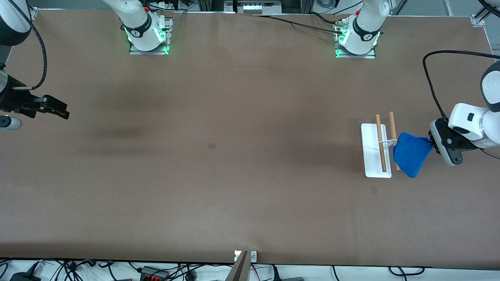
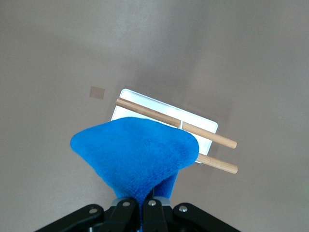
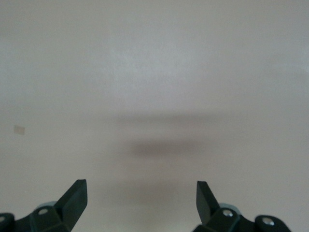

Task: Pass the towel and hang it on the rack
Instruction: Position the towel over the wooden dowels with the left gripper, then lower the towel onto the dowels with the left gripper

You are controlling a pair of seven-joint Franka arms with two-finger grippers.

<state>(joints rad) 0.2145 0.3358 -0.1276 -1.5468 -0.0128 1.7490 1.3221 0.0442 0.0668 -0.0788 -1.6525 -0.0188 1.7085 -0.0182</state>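
So the blue towel (image 1: pixel 410 158) is hanging in the air off the left gripper (image 1: pixel 433 143), pinched by one corner, with the fingers clamped tight on the fabric. From the front camera the cloth fans out from the gripper toward the rack (image 1: pixel 377 150) and droops toward the camera end, its edge overlapping the outer wooden rod (image 1: pixel 393 138). I can't tell if it's actually touching that rod or just floating over it.

In the left wrist view the towel (image 2: pixel 137 154) spreads out wide from the closed fingers (image 2: pixel 126 205) and hides part of the rack's white base (image 2: pixel 193 121) and part of one rod. None of it is draped over a rod from what I can see.

The rack sits on the brown table (image 1: pixel 234 175) toward the left arm's end, upright on its flat white base, both rods lying parallel and running from near the front camera toward the robot bases.

Farther up the table, at the right arm's end, the right gripper (image 1: pixel 58 109) hangs over bare tabletop, well apart from everything. Its fingers (image 3: pixel 72 198) are spread wide with nothing between them. That arm is moving.
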